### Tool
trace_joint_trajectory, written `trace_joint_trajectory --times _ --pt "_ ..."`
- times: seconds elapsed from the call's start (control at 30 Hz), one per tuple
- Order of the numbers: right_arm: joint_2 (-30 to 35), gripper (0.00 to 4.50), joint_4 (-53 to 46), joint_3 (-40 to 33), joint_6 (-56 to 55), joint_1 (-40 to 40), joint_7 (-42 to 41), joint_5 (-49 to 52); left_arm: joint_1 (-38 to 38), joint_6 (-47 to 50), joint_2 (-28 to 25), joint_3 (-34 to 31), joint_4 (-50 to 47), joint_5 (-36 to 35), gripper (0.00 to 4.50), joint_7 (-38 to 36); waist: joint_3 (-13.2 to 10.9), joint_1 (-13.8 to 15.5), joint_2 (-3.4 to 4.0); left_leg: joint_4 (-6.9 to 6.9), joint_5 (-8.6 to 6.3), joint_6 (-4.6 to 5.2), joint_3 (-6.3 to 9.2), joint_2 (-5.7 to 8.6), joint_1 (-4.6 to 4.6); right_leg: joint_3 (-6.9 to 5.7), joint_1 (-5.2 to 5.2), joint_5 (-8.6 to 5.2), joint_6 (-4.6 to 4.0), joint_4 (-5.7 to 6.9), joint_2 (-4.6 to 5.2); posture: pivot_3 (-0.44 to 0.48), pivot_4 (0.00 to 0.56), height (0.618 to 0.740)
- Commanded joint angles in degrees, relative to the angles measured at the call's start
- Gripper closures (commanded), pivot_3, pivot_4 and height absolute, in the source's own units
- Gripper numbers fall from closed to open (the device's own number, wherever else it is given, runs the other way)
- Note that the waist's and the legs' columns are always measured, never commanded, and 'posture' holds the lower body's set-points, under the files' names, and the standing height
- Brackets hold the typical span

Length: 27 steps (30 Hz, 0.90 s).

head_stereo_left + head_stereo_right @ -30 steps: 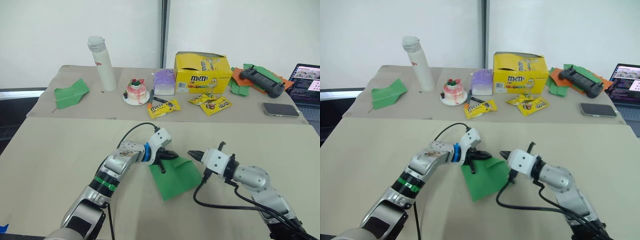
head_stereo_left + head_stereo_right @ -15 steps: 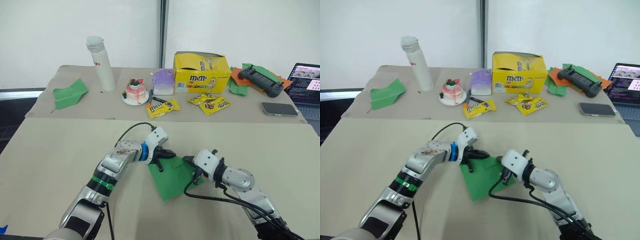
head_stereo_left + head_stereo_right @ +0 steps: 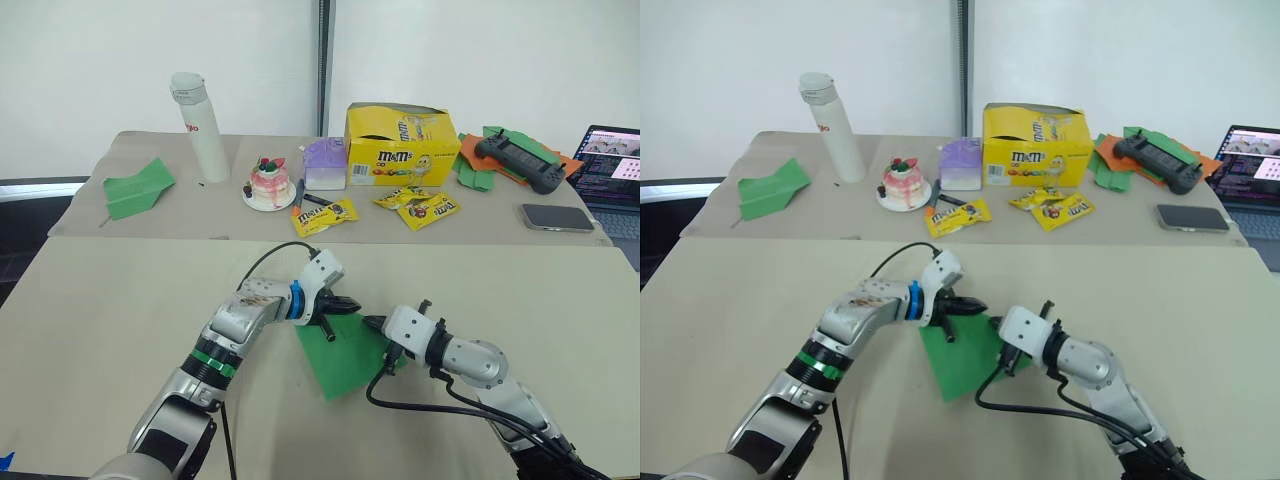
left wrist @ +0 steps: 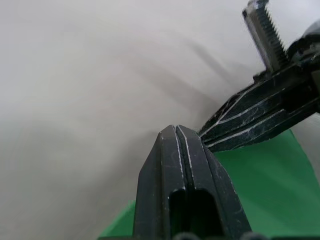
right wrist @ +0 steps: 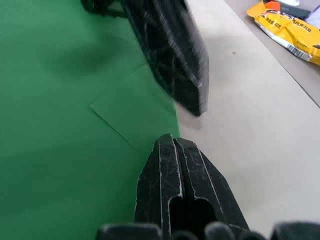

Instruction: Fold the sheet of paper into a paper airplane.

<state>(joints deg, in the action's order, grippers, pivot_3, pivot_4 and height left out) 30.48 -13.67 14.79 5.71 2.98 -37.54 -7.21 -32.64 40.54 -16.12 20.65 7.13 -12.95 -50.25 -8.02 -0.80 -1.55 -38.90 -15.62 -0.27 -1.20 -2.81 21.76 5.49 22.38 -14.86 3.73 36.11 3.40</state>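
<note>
- Green sheet [image 3: 342, 350] flat on the near table [image 3: 100, 330], in front of the robot, between the two grippers; far corner folded over onto the sheet, a small flap visible in the right wrist view.
- Left gripper [image 3: 350, 304] at the sheet's far edge, fingers pressed together with no gap, tips over bare table just beside the folded corner; cannot tell whether paper is pinched between them.
- Right gripper [image 3: 372, 323] at the sheet's right edge, fingers closed flat against each other, tips just beside the left gripper's, at the rim of the paper; nothing seen held.
- In the left wrist view, own closed fingers [image 4: 182, 165] with the other gripper's fingers crossing just beyond them, green paper beneath.
- On the far table [image 3: 130, 215], well apart from the sheet: folded green plane [image 3: 140, 186] at the left, tall white bottle [image 3: 200, 125] upright near it.
- Small cake [image 3: 271, 182] on a plate near the middle, purple box [image 3: 326, 163] beside it, yellow M&M's box [image 3: 402, 146] to the right of that.
- Yellow candy packets [image 3: 328, 213] lying in front of the boxes, one on its own, a pair [image 3: 428, 206] further right.
- Heap of green and orange paper [image 3: 482, 165] at the far right with a black controller [image 3: 515, 160] resting on it.
- Phone [image 3: 559, 217] flat on the table near the heap, laptop [image 3: 612, 165] open at the right edge.
</note>
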Motion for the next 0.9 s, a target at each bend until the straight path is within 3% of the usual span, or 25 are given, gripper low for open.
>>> trace_joint_trajectory --times 0.03,0.47,0.9 --pt "0.54 4.49 -0.93 -0.21 1.87 -1.07 -1.77 1.56 2.02 -2.30 -0.48 1.47 0.54 1.36 4.50 -0.32 0.00 0.05 0.00 0.00 0.00 0.00 0.01 0.00 0.00 0.00 -0.01 0.00 0.00 -0.01 0.00 0.000 0.150 0.740" --pt "-0.35 4.49 -1.06 -5.74 8.37 4.55 -1.98 7.05 4.34 -2.38 -0.36 1.79 0.03 1.26 4.50 0.21 0.00 0.11 0.00 -0.01 0.00 0.00 0.01 0.01 -0.01 0.00 -0.03 0.00 0.00 -0.01 0.00 0.000 0.150 0.740" --pt "-6.40 4.49 2.38 -2.53 12.68 5.05 -0.86 7.97 5.46 -1.57 -0.68 1.15 -1.33 1.07 4.50 0.93 0.01 0.13 0.01 0.00 0.00 0.00 0.03 0.00 0.02 0.00 -0.02 0.00 0.00 -0.01 0.00 0.000 0.150 0.740"
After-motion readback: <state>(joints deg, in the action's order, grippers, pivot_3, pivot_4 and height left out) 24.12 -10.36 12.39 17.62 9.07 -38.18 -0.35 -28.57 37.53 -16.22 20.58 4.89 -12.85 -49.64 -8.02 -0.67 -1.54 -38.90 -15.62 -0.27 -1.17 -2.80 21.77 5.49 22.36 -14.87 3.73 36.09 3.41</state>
